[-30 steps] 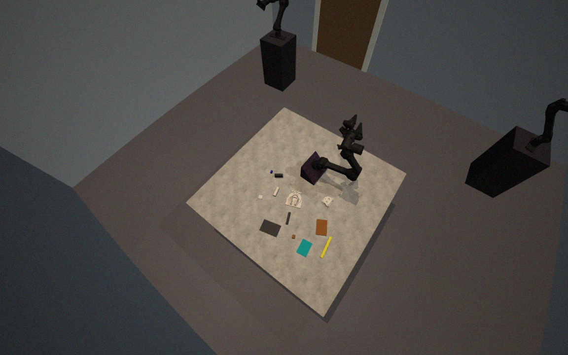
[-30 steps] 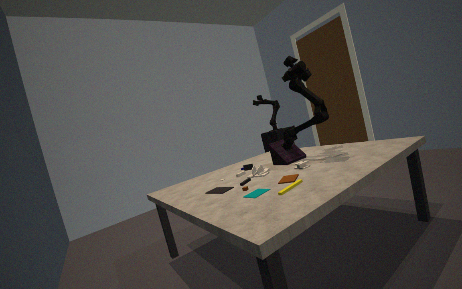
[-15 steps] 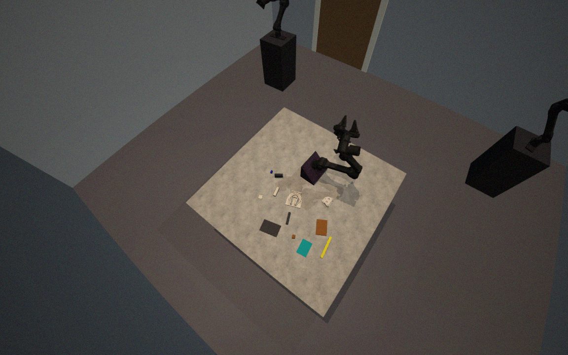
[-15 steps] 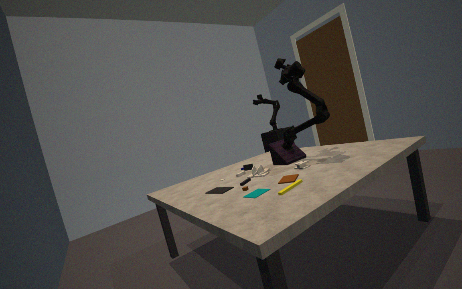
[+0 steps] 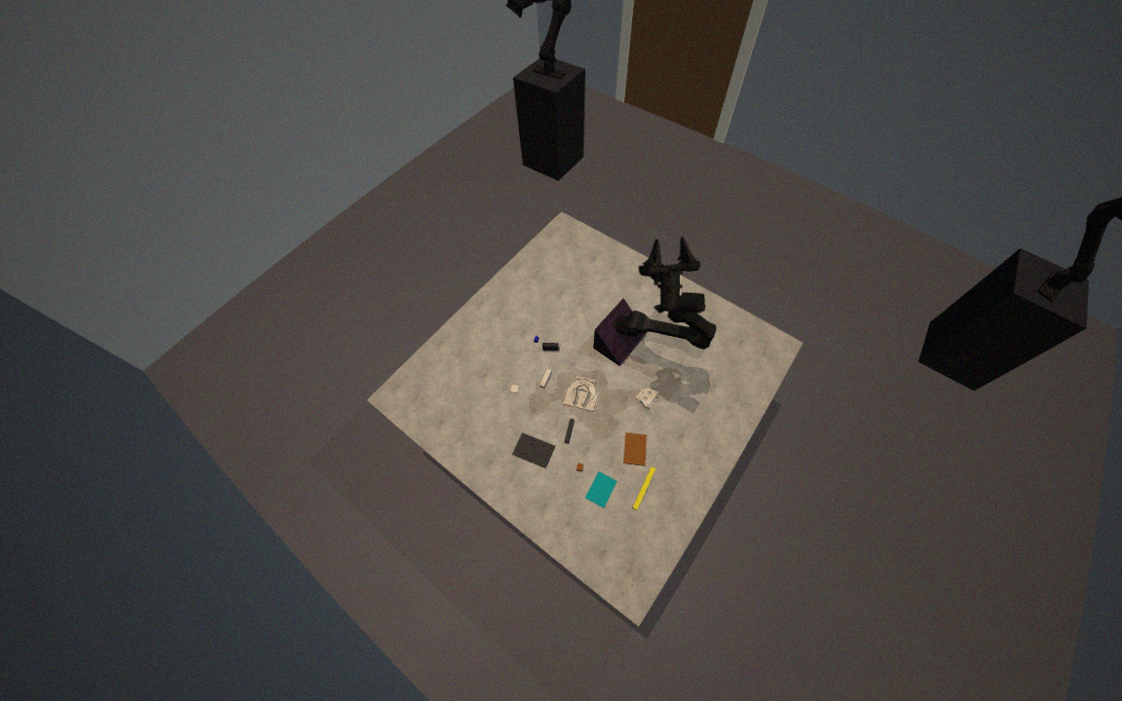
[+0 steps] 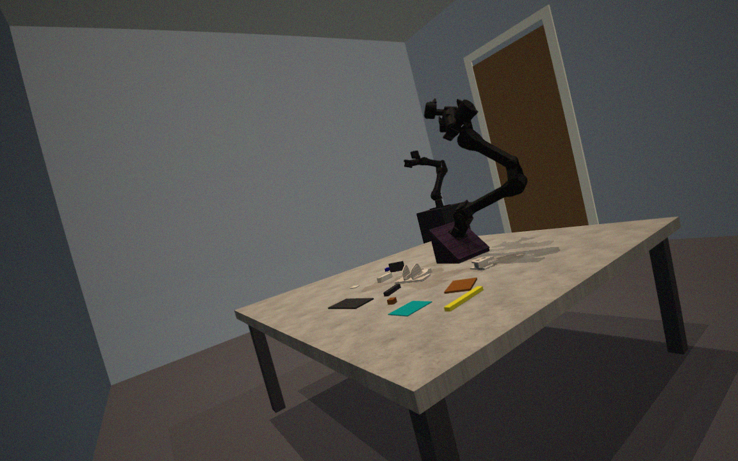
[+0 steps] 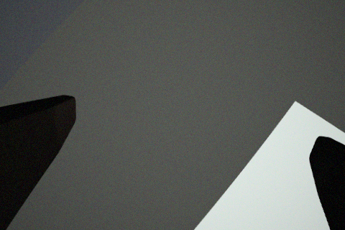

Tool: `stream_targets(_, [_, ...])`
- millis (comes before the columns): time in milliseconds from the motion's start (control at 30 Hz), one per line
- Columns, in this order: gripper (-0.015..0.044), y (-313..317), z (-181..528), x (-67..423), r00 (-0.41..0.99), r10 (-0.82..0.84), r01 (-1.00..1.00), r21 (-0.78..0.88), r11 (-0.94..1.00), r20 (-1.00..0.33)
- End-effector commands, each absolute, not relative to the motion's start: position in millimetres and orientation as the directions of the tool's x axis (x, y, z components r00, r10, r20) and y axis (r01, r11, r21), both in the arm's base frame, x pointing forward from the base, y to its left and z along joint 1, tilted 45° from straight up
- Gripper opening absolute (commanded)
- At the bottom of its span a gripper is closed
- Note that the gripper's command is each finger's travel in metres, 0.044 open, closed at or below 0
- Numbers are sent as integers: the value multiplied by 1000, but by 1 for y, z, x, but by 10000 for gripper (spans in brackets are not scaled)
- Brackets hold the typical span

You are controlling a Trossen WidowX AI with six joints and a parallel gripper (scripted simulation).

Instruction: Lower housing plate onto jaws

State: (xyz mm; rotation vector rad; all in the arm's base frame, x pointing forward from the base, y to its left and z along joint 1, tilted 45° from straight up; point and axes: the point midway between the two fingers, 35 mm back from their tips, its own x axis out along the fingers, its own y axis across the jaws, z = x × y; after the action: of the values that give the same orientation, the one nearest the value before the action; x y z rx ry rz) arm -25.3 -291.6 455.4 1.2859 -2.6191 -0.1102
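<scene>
A flat white base (image 5: 569,401) (image 6: 422,277) lies on the table near its middle. Two upright white jaws (image 6: 407,273) (image 6: 416,271) stand on it side by side, with no plate over them. A small white part (image 5: 646,397) (image 6: 482,263), apparently the housing plate, rests on the table to the right of the base. It appears raised on its underside features; its details are too small to tell. My gripper (image 5: 669,241) (image 7: 194,128) is open and empty, high above the table and well away from both. The wrist view shows only wall or ceiling surfaces and a bright white patch between and behind the fingers.
Around the base lie a white bar (image 5: 544,378), a black block (image 5: 550,347), a dark bar (image 5: 569,430) and a dark plate (image 5: 534,450). Nearer the front are an orange plate (image 5: 635,449), a teal plate (image 5: 601,490) and a yellow bar (image 5: 644,488). The arm stands on a purple wedge (image 6: 460,246).
</scene>
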Motion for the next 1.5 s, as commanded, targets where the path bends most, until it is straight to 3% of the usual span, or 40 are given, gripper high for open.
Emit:
stream_targets(0, [440,-301,448,-1,-497,-855,-819,245,518,146])
stream_targets(733, [440,-301,396,126,51,-998,-819,571,-58,-28])
stream_targets(1467, [440,-233,331,237,548,-781,-433,698,-571,-299])
